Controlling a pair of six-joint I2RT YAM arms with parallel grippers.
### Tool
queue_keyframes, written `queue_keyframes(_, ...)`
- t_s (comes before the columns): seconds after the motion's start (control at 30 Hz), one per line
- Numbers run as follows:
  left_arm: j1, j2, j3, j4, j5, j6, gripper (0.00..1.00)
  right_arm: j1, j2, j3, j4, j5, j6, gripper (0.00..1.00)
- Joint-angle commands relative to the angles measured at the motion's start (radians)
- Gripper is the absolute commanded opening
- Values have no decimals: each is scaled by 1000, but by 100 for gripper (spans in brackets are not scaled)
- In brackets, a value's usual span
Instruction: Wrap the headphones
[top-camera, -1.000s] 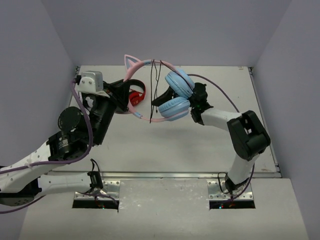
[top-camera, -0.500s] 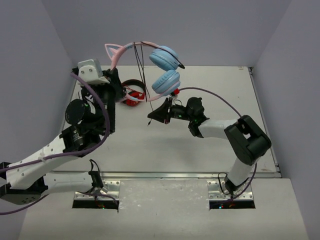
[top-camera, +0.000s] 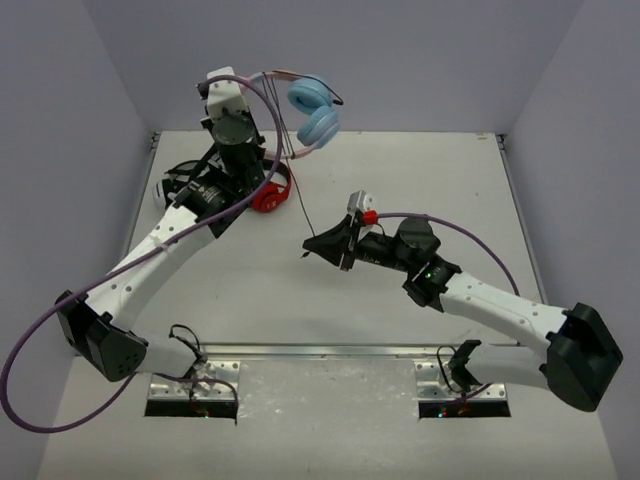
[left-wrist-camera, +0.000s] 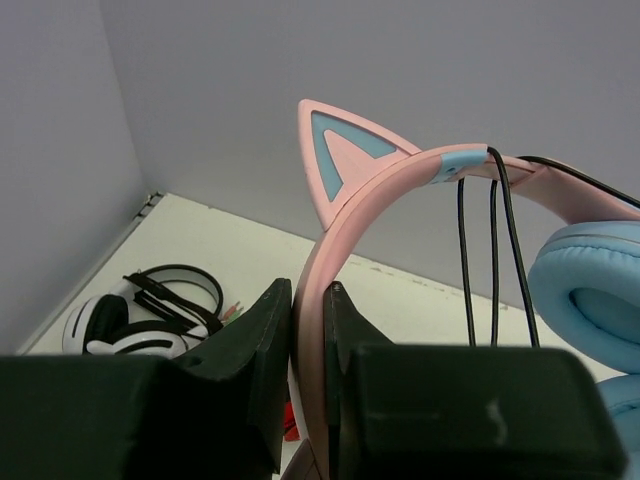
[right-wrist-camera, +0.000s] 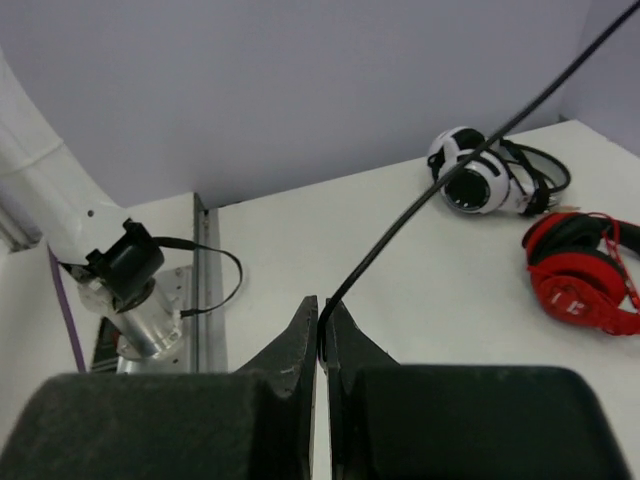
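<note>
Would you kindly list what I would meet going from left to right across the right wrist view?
White arm link → silver-and-black fitting by the rail → right gripper, pinching the black cable → white-and-black headphones → red-and-black headphones.

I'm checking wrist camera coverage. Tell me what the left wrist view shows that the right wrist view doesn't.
Only the left wrist view: the left gripper clamped on the pink cat-ear headband, beside a blue earcup. Only the right wrist view: the right gripper pinching the black cable, plus the red-and-black headphones in plain view. Both: the black cable and the white-and-black headphones.
</note>
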Motion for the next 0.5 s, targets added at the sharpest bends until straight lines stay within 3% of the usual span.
queue_keyframes(0.0,114,-5,-5,69,137,-115,0,15,-52,106,-296,105,-186,1)
queue_keyframes(0.13,142,25,-126,114,230,-40,0,15,-57,235,-503,147,-305,1)
queue_keyframes(0.3,138,-32,-390,216,432,-32,0,12,-2,395,-706,254,-526,1)
queue_keyframes(0.47,64,-60,-466,252,559,18,0,-1,75,518,-853,361,-689,1)
